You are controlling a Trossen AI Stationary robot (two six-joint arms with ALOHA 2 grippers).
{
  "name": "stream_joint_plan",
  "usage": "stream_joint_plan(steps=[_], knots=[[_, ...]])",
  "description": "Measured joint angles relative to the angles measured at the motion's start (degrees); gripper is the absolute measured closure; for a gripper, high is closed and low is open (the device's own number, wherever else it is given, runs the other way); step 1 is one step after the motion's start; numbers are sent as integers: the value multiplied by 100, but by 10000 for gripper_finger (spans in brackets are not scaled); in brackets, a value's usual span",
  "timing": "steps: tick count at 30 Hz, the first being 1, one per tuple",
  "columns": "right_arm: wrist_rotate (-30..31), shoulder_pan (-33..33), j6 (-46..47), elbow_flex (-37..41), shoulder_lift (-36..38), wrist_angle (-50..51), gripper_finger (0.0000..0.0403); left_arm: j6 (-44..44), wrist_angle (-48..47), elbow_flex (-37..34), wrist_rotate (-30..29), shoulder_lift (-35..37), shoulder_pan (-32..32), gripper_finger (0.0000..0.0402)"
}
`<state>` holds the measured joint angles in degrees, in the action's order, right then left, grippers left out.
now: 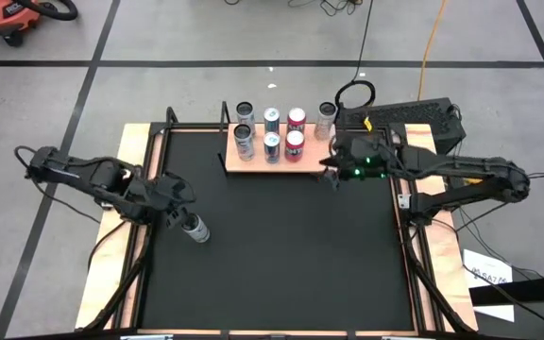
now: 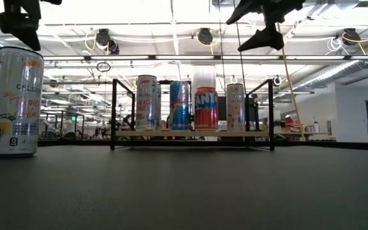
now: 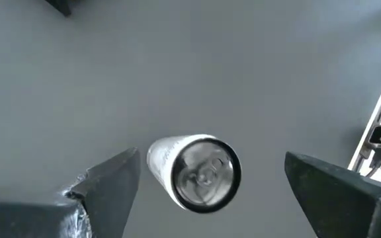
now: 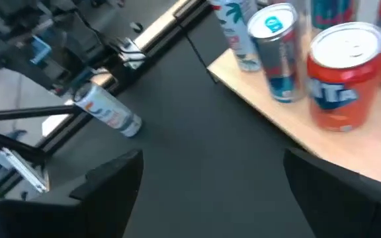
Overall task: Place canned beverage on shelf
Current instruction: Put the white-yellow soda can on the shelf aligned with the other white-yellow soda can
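1 can (image 1: 195,228) upright on table, long axis vertical, left claw (image 1: 173,218) released above

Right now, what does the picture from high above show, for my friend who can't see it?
The left gripper hangs open over a lone can standing on the black table. Seven cans fill most of the wooden shelf; the right gripper is moving, open, beside it.
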<state>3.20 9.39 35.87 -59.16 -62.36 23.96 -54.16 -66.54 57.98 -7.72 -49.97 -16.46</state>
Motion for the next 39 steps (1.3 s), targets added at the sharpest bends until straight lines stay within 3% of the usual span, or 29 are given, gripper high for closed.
stream_joint_plan(steps=[8, 12, 17, 21, 29, 39], knots=[[594, -741, 130, 388, 20, -729, 49, -1024, -288, 0, -618, -660, -789, 29], [621, -834, 134, 405, 18, -777, 49, -1424, -690, -2, -624, -1187, -893, 29], [577, -850, 169, 405, 18, -929, 49, -1458, -292, 20, -452, -1578, -911, 29], [576, -927, 245, 405, 21, -918, 49, -1445, -11, 7, -432, -1683, -923, 29], [579, -1103, 250, 405, 21, -918, 49, -1608, -637, 24, -807, -1653, -919, 29], [732, -1443, 355, 405, 21, -882, 49, -1768, -1002, 309, -541, -1687, -919, 30]])
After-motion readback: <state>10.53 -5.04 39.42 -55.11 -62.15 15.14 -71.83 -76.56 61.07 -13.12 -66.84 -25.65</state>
